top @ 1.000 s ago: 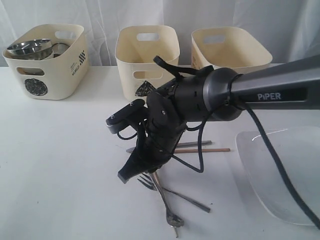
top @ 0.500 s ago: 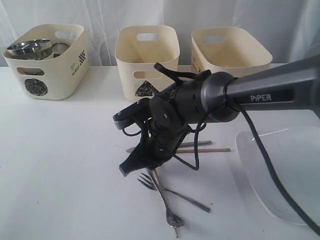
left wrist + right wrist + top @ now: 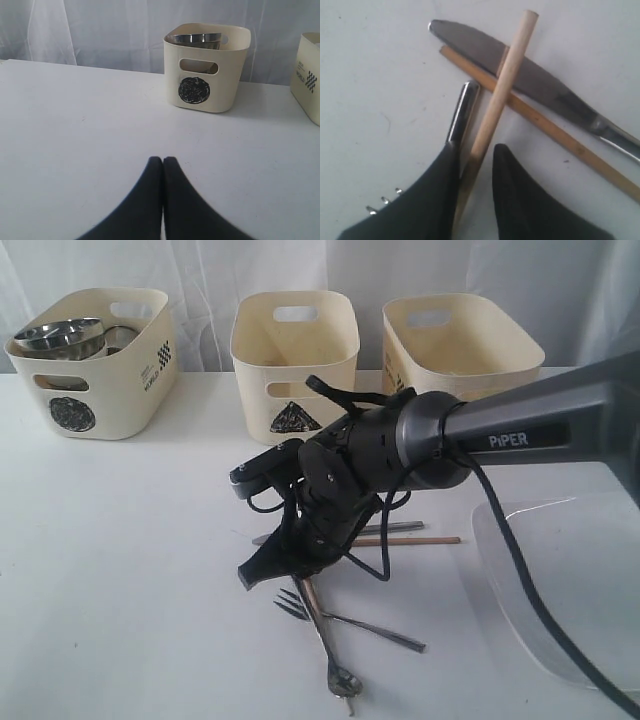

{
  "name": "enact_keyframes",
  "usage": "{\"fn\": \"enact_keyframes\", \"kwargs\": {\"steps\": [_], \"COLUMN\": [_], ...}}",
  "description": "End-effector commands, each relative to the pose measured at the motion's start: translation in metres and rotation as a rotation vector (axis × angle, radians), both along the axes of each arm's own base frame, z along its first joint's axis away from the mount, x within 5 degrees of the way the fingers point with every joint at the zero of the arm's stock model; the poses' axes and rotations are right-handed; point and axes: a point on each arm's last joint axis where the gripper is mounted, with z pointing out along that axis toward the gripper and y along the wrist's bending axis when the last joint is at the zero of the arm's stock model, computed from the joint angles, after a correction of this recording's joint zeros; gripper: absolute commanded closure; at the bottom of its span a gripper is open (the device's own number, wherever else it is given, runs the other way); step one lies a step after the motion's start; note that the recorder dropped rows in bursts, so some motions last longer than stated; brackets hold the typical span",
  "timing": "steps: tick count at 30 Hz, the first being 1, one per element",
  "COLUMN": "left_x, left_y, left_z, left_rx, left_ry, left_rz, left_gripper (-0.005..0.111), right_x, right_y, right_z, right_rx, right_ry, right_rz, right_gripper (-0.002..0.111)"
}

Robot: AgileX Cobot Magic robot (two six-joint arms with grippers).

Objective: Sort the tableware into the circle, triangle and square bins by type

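Note:
My right gripper (image 3: 262,570) (image 3: 476,146) is low over a pile of cutlery in the middle of the table. Its jaws are open and straddle a wooden chopstick (image 3: 505,80) (image 3: 312,592), which rests against one finger with a gap to the other. Beside it lie a steel spoon (image 3: 340,677) with its handle (image 3: 464,107), fork tines (image 3: 382,200) (image 3: 290,605), a steel knife (image 3: 520,70) (image 3: 385,529) and a second chopstick (image 3: 545,125) (image 3: 425,540). Steel bowls (image 3: 60,337) (image 3: 195,39) sit in the circle bin (image 3: 95,380) (image 3: 207,95). My left gripper (image 3: 163,160) is shut and empty.
The triangle bin (image 3: 295,350) and a third cream bin (image 3: 460,340) stand at the back. A large white plate (image 3: 570,580) lies at the front right. The right arm's cable (image 3: 520,570) hangs over the plate's edge. White curtains close off the back.
The right gripper has lowered slightly and shifted a little toward the bins. The spoon and fork under it have moved slightly. The left gripper is unchanged.

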Motion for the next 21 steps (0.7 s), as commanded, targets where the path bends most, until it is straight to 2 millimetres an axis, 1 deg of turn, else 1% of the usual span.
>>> {"fn": "enact_keyframes", "kwargs": {"steps": [1,6,8,10,11,14,15,17,21], "left_x": [0.000,0.000,0.000,0.000,0.000,0.000,0.000,0.000,0.000], "left_y": [0.000,0.000,0.000,0.000,0.000,0.000,0.000,0.000,0.000], "left_z": [-0.001,-0.001,-0.001,-0.001,-0.001,-0.001,-0.001,-0.001,-0.001], "left_rx": [-0.014,-0.014,-0.014,-0.014,-0.014,-0.014,-0.014,-0.014,-0.014], "left_ry": [-0.007,-0.007,-0.007,-0.007,-0.007,-0.007,-0.007,-0.007,-0.007], "left_rz": [0.003,0.003,0.003,0.003,0.003,0.003,0.003,0.003,0.003], "left_gripper": [0.107,0.107,0.107,0.107,0.107,0.107,0.107,0.107,0.107], "right_x": [-0.001,-0.004,-0.005,-0.006,-0.006,-0.005,-0.005,-0.005,-0.009], "right_y": [-0.003,-0.005,-0.006,-0.006,-0.006,-0.005,-0.005,-0.005,-0.007], "right_z": [-0.010,-0.012,-0.012,-0.012,-0.012,-0.005,-0.002,0.012,0.054], "right_rx": [-0.031,-0.048,-0.051,-0.052,-0.051,-0.032,-0.026,0.000,0.074], "right_ry": [0.045,0.088,0.104,0.108,0.106,0.090,0.082,0.046,-0.055], "right_rz": [-0.013,-0.028,-0.034,-0.036,-0.036,-0.040,-0.040,-0.039,-0.037], "right_gripper": [0.084,0.085,0.093,0.105,0.108,0.108,0.108,0.108,0.108]}}
